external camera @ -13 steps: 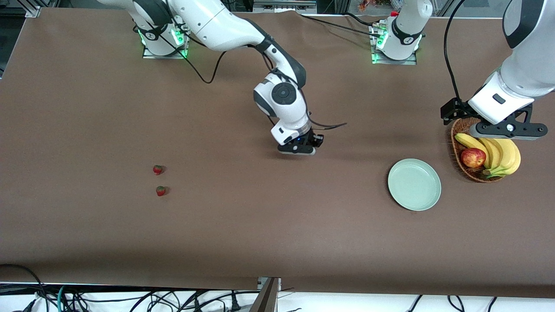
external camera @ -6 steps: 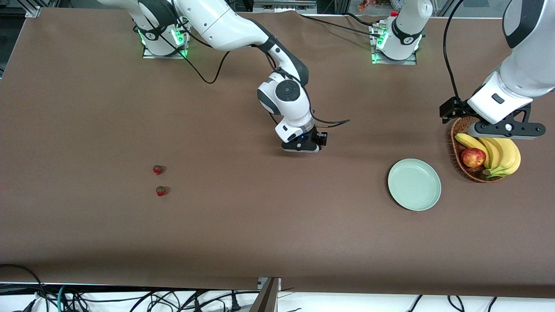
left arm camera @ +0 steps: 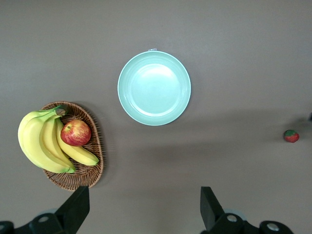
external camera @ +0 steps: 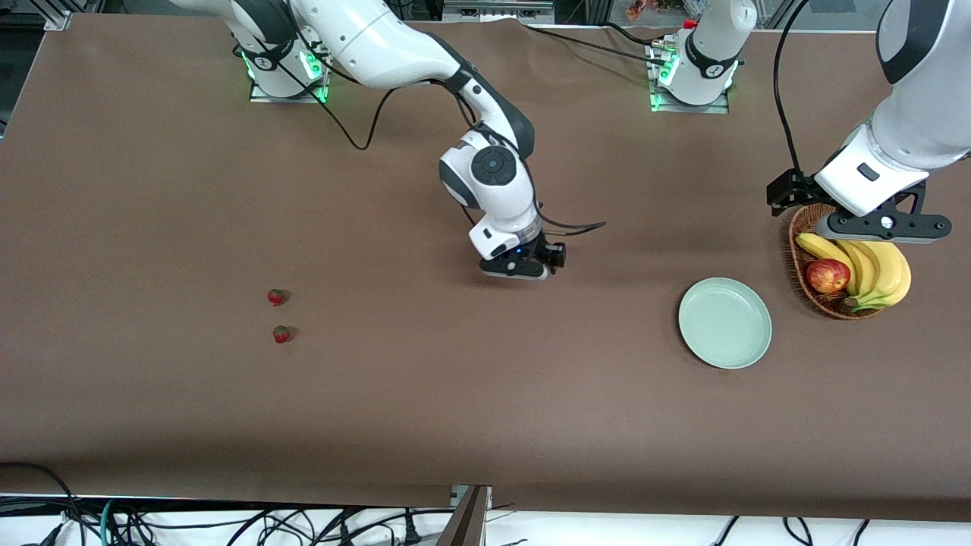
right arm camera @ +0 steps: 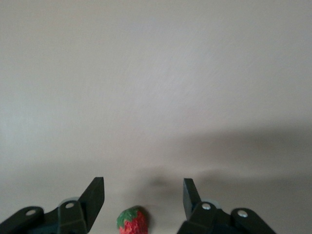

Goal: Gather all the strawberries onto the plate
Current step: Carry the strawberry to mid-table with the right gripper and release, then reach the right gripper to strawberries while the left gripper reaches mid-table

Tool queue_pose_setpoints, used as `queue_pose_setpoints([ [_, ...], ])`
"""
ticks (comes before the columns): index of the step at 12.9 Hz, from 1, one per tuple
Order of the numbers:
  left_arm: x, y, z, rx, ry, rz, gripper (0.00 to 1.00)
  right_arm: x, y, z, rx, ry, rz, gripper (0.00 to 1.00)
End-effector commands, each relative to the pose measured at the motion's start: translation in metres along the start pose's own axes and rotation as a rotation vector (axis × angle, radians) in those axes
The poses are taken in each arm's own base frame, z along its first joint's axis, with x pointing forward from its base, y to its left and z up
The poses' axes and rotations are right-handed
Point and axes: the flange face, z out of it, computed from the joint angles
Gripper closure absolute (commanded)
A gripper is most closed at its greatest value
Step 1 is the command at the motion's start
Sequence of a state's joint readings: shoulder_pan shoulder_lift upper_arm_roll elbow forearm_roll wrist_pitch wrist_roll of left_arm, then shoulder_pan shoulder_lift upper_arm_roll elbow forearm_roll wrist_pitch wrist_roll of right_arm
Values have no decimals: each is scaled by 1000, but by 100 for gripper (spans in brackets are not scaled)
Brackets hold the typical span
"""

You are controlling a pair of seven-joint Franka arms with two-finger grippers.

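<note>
A brown table [external camera: 425, 409] carries everything, and low over its middle the right gripper [right arm camera: 143, 197] hangs with its fingers spread apart, a strawberry [right arm camera: 132, 221] lying loose on the table between them, gripped by neither. The left gripper [left arm camera: 144, 207] waits wide open and empty over the wicker basket [external camera: 798, 265] of bananas [external camera: 880, 269] and an apple [external camera: 828, 276]. Beside the basket, the mint-green plate [external camera: 724, 323] holds nothing, and two more strawberries [external camera: 276, 296] [external camera: 281, 334] lie near each other toward the right arm's end, well apart from both grippers.
</note>
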State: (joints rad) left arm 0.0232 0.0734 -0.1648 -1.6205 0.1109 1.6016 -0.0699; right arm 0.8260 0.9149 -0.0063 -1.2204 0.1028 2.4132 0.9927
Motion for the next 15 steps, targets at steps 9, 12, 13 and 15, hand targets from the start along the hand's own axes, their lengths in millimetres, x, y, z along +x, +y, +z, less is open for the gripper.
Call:
queue_pose_setpoints([
  [9,5,3,2,-24,-12,-6,0,159,154,-187,-195,-225,-301,15],
  [12,31,52,58,-44,-97,55,0,179,213,-211,-221,-232,-360,15],
  [13,37,76,67,-46,-84,10,0,187,235,-216,-232,-238,-396,15],
  [15,47,123,94,-42,-79,-95,0,202,281,-215,-254,-261,-446,15],
])
